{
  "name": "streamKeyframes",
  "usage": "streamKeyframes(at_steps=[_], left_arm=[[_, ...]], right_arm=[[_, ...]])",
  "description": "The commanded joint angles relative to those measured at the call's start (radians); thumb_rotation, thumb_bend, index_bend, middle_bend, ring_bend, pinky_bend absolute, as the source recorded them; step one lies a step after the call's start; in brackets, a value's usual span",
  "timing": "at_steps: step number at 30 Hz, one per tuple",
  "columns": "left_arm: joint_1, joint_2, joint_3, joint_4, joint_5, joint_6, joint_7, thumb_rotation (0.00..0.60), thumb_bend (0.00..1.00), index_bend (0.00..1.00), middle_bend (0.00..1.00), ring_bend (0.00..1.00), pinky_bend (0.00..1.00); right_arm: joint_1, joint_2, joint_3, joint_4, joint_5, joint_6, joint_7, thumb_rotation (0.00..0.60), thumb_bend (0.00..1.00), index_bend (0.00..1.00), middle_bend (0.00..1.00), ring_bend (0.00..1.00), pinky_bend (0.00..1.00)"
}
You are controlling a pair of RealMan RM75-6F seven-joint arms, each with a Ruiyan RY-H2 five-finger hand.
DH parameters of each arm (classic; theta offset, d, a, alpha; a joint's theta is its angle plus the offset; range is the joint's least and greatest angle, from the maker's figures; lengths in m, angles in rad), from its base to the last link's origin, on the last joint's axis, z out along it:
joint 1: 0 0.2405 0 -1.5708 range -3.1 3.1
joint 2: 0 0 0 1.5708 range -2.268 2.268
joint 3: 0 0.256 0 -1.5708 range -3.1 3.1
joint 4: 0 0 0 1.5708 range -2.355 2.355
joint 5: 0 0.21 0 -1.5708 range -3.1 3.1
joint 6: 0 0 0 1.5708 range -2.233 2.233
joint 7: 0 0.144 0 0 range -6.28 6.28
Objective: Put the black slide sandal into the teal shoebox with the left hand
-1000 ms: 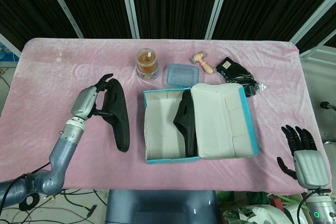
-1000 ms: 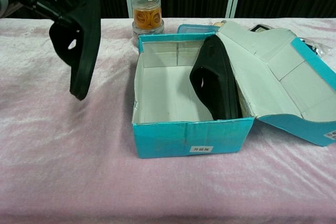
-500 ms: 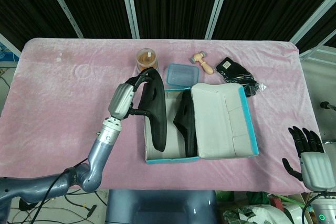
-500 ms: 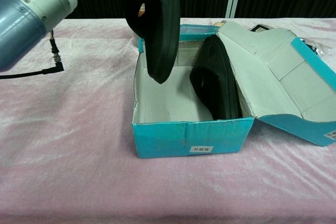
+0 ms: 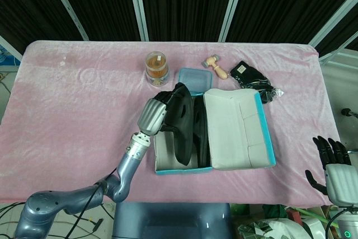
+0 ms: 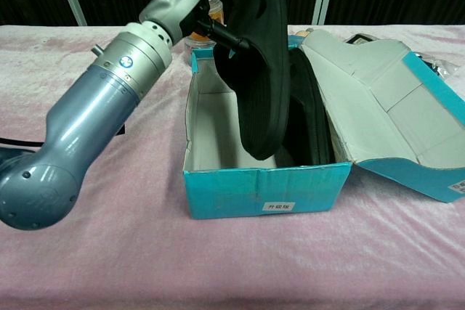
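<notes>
Lowered into teal shoebox [image 6: 240,194]: black slide sandal [image 6: 261,70]; left hand [image 5: 155,113] gripping it.

Robot lab, pink-clothed table [image 5: 67,99], black curtains [image 5: 184,4], metal frame posts [image 5: 137,4]

Black slide sandal [image 6: 260,70]: held on edge, heel down, inside the open teal shoebox [image 6: 261,192], beside a second black sandal [image 6: 311,117] leaning against the right wall.

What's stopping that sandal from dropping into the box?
The left hand holds the sandal over the open box, heel down, beside a second sandal leaning against the right wall.
</notes>
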Motion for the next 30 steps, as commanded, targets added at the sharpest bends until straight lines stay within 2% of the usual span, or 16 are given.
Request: streamKeyframes(at_steps=[1,5,9,15,24,27,29,30], left_arm=[[-0.006,-0.027,0.014,0.032,0.01,-0.006,-0.023,0.6,0.0,0.05,0.47,0.27,0.3],[0.0,-0.04,0.013,0.041,-0.001,-0.008,0.02,0.6,0.0,0.04,0.49,0.28,0.3],[0.006,-0.033,0.019,0.012,-0.026,-0.056,0.074,0.6,0.0,0.03,0.49,0.29,0.31],[0.006,-0.007,0.021,-0.041,-0.09,-0.162,0.212,0.6,0.0,0.02,0.49,0.29,0.31],[0.017,0.023,0.019,-0.094,-0.191,-0.253,0.413,0.6,0.0,0.0,0.48,0.29,0.31],[0.02,0.029,0.013,-0.113,-0.223,-0.264,0.469,0.6,0.0,0.0,0.45,0.29,0.31],[0.023,0.035,0.01,-0.123,-0.245,-0.27,0.51,0.6,0.0,0.0,0.4,0.26,0.29],[0.024,0.039,0.009,-0.128,-0.256,-0.273,0.533,0.6,0.0,0.0,0.33,0.22,0.27]], right_arm=[[0.0,0.0,0.001,0.001,0.001,-0.002,0.0,0.6,0.24,0.03,0.06,0.0,0.06],[0.003,-0.004,0.001,0.004,0.003,-0.008,0.002,0.6,0.24,0.03,0.06,0.0,0.06],[0.004,-0.005,0.001,0.005,0.002,-0.011,0.003,0.6,0.24,0.03,0.06,0.0,0.06],[0.0,-0.004,0.001,0.005,0.001,-0.006,0.004,0.6,0.24,0.03,0.06,0.0,0.06],[-0.001,-0.005,-0.001,0.006,0.004,-0.01,0.004,0.6,0.24,0.03,0.06,0.0,0.06],[0.001,-0.006,-0.001,0.005,0.003,-0.013,0.0,0.6,0.24,0.03,0.06,0.0,0.06],[0.001,-0.006,0.0,0.004,0.003,-0.014,-0.002,0.6,0.24,0.03,0.06,0.0,0.06],[0.001,-0.006,0.0,0.003,0.003,-0.014,-0.002,0.6,0.24,0.03,0.06,0.0,0.06]])
